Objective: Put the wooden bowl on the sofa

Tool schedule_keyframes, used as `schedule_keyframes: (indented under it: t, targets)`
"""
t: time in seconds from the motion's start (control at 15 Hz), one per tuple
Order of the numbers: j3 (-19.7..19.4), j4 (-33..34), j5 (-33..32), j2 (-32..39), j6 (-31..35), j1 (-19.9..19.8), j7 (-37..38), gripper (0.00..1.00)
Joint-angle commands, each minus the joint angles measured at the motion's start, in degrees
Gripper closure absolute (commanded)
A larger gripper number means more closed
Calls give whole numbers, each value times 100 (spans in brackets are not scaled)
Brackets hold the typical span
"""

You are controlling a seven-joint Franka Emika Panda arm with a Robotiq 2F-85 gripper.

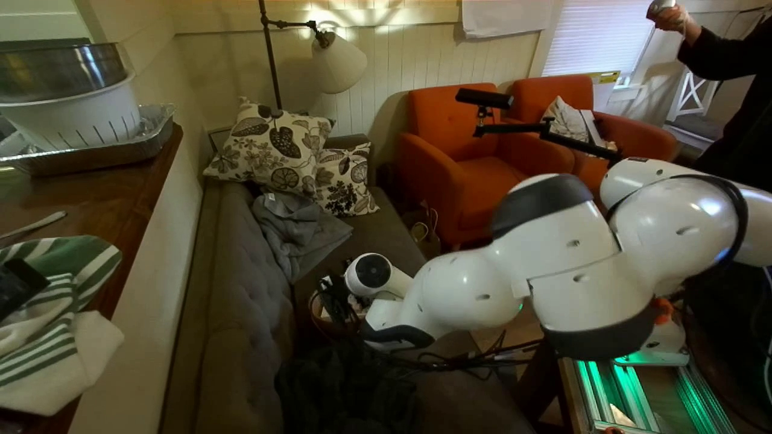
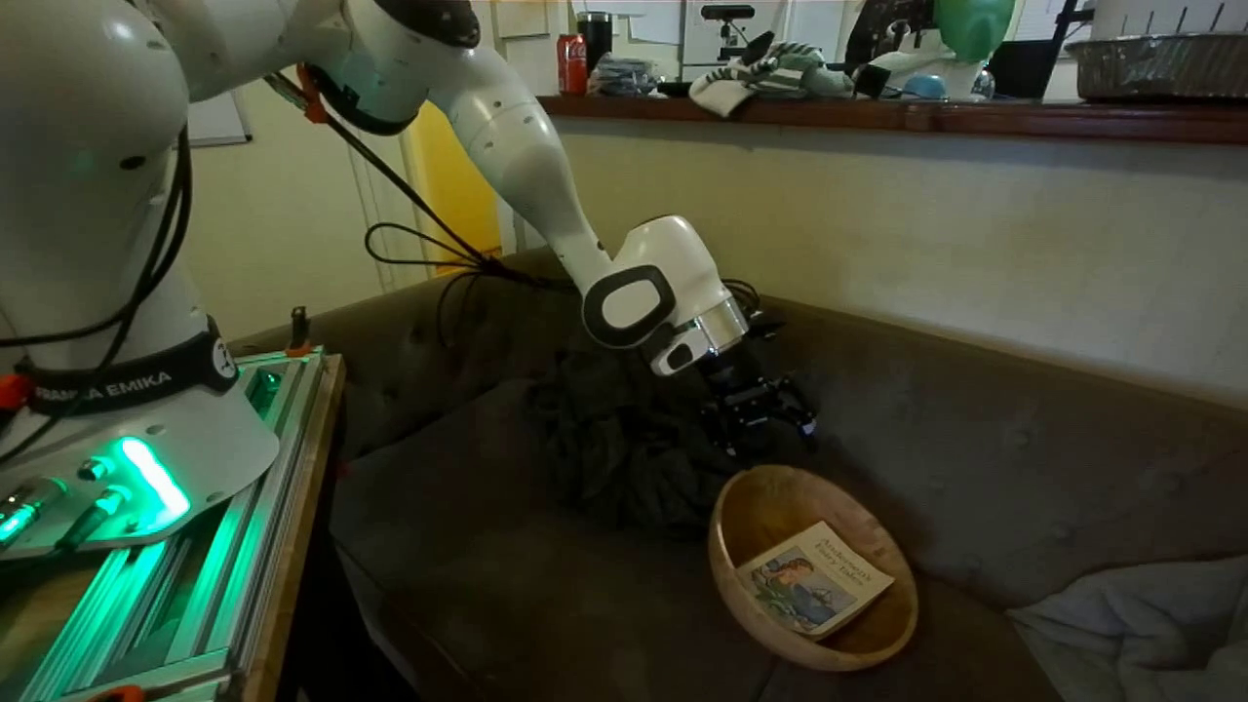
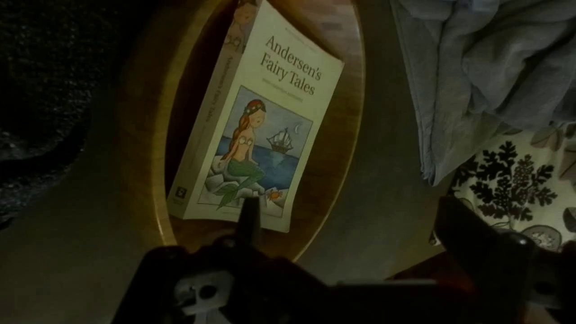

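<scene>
The wooden bowl (image 2: 765, 517) rests tilted on the seat of the sofa (image 2: 458, 595). A book, Andersen's Fairy Tales (image 2: 814, 580), lies inside it. In an exterior view the bowl (image 1: 316, 310) is mostly hidden behind the arm, on the sofa (image 1: 235, 301). In the wrist view the bowl (image 3: 330, 148) and the book (image 3: 265, 135) fill the upper middle. My gripper (image 2: 770, 439) is just above the bowl's back edge, pointing down. In the wrist view the gripper's fingers (image 3: 348, 202) are wide apart with nothing between them; the left finger overlaps the book, the right one lies beyond the rim.
A dark cloth (image 2: 624, 448) lies beside the bowl. A grey cloth (image 1: 295, 226) and floral cushions (image 1: 271, 144) are at the sofa's end. Behind the backrest runs a wooden ledge (image 2: 907, 119). Orange armchairs (image 1: 452, 163) stand beyond. Cables (image 1: 470, 360) hang by the arm.
</scene>
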Motion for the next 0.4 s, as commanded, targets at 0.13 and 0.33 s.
schedule_keyframes:
  t: [0.13,0.33]
  targets:
    - [2152,-824,-657,-1919,2595,-2110,-1217,0]
    - [2209,-584,-564,-1587,2631,-2215,-1178,0]
